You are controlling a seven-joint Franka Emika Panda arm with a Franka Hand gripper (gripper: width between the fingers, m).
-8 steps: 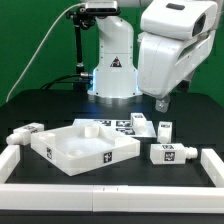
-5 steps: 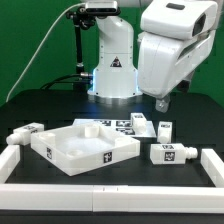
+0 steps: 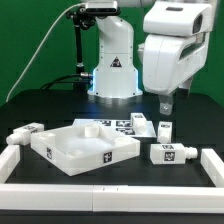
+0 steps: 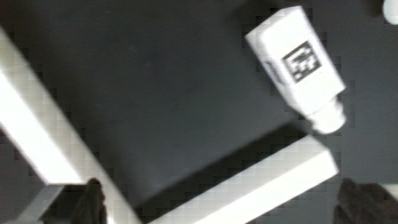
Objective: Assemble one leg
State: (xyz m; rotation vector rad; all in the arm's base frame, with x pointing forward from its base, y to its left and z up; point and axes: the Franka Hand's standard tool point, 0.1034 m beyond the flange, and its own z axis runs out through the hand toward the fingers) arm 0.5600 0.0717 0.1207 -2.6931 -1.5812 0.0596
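**Exterior view:** the arm hangs its claw over the black counter, toward the exterior view's right. The finger gap can't be read from this cam. Below the claw lie 2 white legs, leg 1 & leg 2, near each other but apart. Leg 3 lies closer to the cam, w/ a tag on its side. Leg 4 lies at the exterior view's left. In the centre sits the white square top, a shallow tray-like part w/ a raised rim. Its recess shows plain white floor. The marker board lies flat behind it. A white rail edges the near side.

**Wrist view:** 2 dark fingertips sit wide apart, so the claw gapes and grips nothing. 1 tagged leg lies on the counter, well beyond the fingertips, 1 end near the rail. It is leg 3.
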